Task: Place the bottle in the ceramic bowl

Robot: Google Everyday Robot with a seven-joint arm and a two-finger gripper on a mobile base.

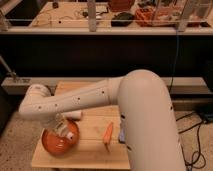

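Note:
An orange ceramic bowl (54,143) sits on the front left part of a small wooden table (92,150). My gripper (65,131) is at the end of the white arm, reaching down over the bowl's far right rim. A pale whitish object (71,134), which looks like the bottle, is near the gripper and the bowl. I cannot tell whether or not it is resting in the bowl or held, or whether it lies on the table behind the bowl. The arm hides part of the bowl and of the pale object.
An orange carrot (108,133) lies on the table to the right of the bowl. A small dark object (121,137) lies next to it, by the arm. A dark shelf unit and a cluttered bench stand behind the table. Cables lie on the floor at the right.

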